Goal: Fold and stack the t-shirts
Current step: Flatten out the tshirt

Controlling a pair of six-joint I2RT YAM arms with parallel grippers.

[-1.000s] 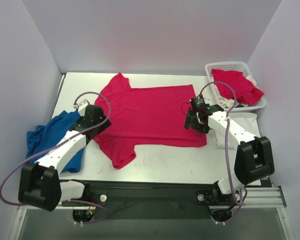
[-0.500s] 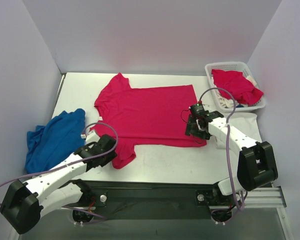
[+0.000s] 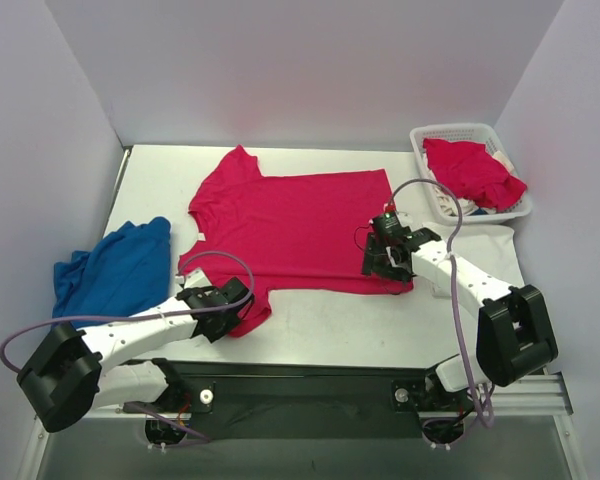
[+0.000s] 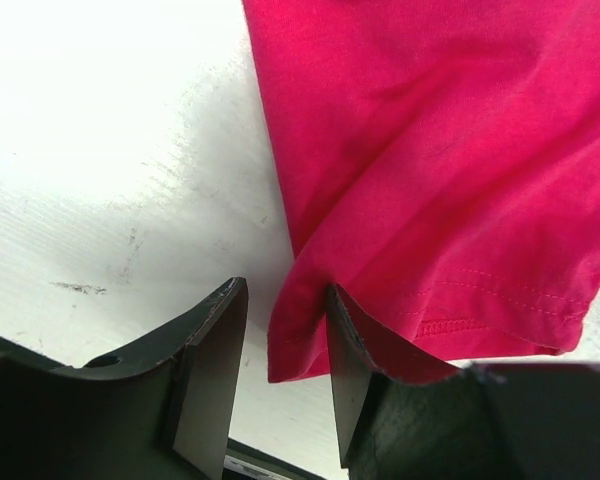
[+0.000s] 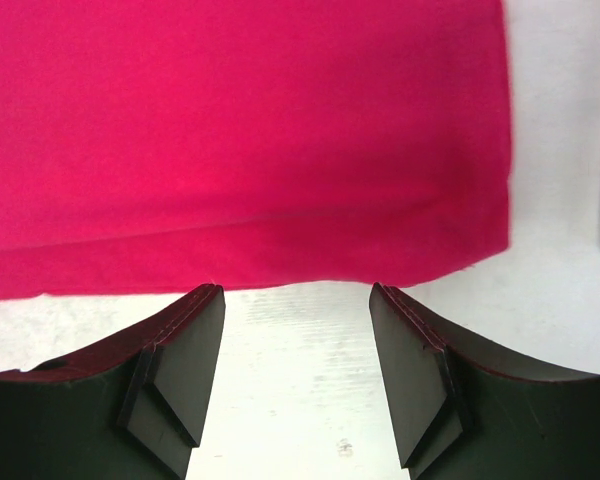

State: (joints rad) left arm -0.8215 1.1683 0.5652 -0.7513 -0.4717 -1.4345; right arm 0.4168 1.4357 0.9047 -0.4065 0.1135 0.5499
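Note:
A bright pinkish-red t-shirt [image 3: 295, 225] lies spread flat on the white table [image 3: 330, 320], collar to the left. My left gripper [image 3: 240, 300] is low at its near sleeve. In the left wrist view the left gripper [image 4: 283, 290] is partly open, and the sleeve's corner [image 4: 300, 340] lies between the jaws, unclamped. My right gripper [image 3: 377, 265] is at the hem's near right corner. In its wrist view the right gripper [image 5: 297, 290] is open over bare table, with the hem [image 5: 280, 260] just past its fingertips. Another red t-shirt [image 3: 472, 170] fills the basket. A white t-shirt [image 3: 492, 242] lies beside the right arm.
A white lattice basket [image 3: 458, 132] stands at the back right. A crumpled blue cloth [image 3: 110, 272] lies at the table's left edge. Purple walls close in the left, back and right sides. The black rail with both arm bases runs along the near edge.
My left arm has swung from the shirt's left shoulder area down to the near sleeve, and its jaws have narrowed. My right gripper has shifted slightly toward the near hem and stayed open.

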